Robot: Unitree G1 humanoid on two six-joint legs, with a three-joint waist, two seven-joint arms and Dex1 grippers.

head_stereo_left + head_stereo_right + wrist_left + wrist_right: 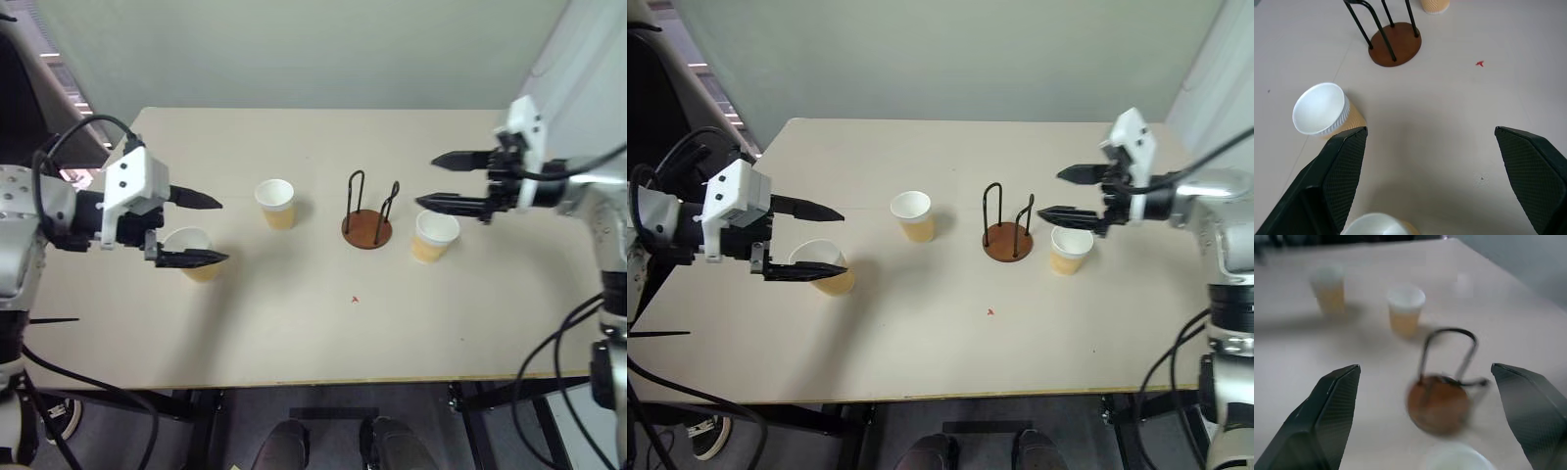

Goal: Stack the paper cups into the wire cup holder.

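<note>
Three paper cups stand upright on the beige table (294, 333): a left cup (191, 253), a middle cup (276, 203) and a right cup (434, 236). The wire cup holder (367, 227), a brown disc with two black loops, stands empty between the middle and right cups. My left gripper (223, 231) is open and hovers well above the left cup, pointing toward the middle cup (1322, 110). My right gripper (426, 181) is open above the right cup and points at the holder (1440, 404). Neither gripper holds anything.
A small red mark (355, 300) lies on the table in front of the holder. The table's front edge (323, 382) runs below it. A pale wall stands behind the table. Black cables hang beside both arms.
</note>
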